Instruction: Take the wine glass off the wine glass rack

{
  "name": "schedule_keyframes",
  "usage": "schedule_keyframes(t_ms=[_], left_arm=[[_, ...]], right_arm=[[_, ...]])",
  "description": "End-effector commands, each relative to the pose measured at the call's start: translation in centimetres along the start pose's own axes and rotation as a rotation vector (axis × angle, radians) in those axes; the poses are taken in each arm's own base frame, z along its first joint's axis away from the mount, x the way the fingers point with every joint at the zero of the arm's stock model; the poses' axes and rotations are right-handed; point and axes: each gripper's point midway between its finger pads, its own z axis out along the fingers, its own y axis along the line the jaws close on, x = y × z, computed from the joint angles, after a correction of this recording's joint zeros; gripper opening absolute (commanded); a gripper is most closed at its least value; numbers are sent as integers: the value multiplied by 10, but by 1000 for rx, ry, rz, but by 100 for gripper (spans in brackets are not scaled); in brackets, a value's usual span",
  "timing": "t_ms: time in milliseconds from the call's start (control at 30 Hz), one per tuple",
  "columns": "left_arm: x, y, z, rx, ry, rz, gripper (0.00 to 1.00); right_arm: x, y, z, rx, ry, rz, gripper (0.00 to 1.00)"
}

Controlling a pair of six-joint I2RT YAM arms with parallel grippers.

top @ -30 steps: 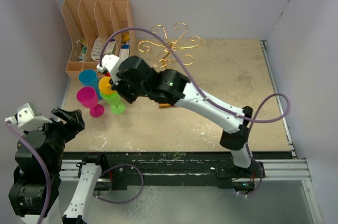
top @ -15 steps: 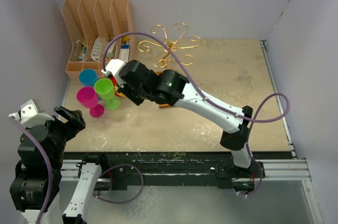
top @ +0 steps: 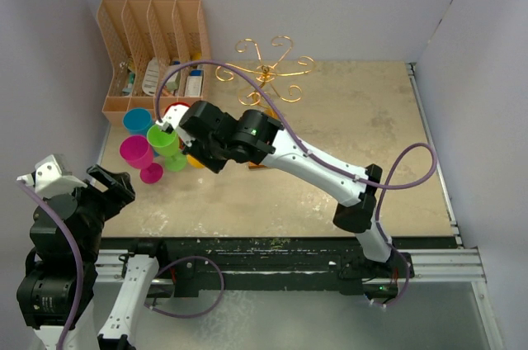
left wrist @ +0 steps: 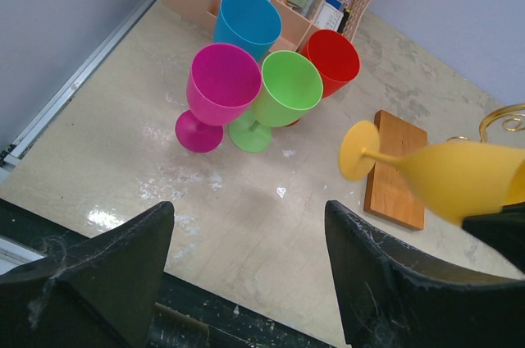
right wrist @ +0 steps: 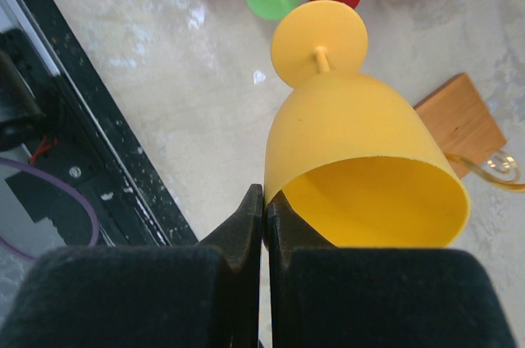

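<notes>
Right gripper (right wrist: 262, 200) is pinching the rim of the yellow wine glass (right wrist: 361, 159). Its jaws are pressing together on the thin wall of the bowl, and no gap is showing between them beyond the plastic.

Glass is hanging in the air on its side. The open mouth is facing the right wrist camera and the round foot is pointing away toward a cluster of coloured glasses.

Wine glass rack (top: 266, 73) is standing at the far middle of the table (top: 371, 119), its gold scroll arms rising behind the right arm. The yellow glass is sitting well apart from those wire arms, high over the tabletop. In the left wrist view its foot is appearing just beside the left edge of the rack's wooden base (left wrist: 399, 169). From above, the right arm is covering most of the glass and the base.

Left gripper (left wrist: 248, 217) is hovering over the near left edge of the table. Its fingers are standing wide apart and gripping nothing.

Cluster: pink glass (left wrist: 221, 85), green glass (left wrist: 285, 89), blue glass (left wrist: 246, 24) and red glass (left wrist: 332, 61) are standing upright together, just in front of the peach file organizer (top: 153, 44). The pink and green bowls are appearing to touch.
</notes>
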Motion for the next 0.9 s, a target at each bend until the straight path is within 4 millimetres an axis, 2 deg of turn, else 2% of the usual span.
schedule_keyframes(t_ms=[0, 200, 467, 633, 867], left_arm=[[-3, -5, 3, 17, -9, 1, 77], [0, -7, 4, 28, 5, 1, 77], [5, -7, 4, 36, 21, 8, 77], [8, -7, 6, 39, 31, 8, 76], [11, -6, 8, 30, 38, 11, 76]], right_arm=[[9, 11, 1, -66, 35, -6, 0], [18, 16, 33, -97, 84, -24, 0], [18, -2, 72, -135, 100, 29, 0], [12, -13, 87, -134, 82, 39, 0], [8, -15, 101, -133, 66, 18, 0]])
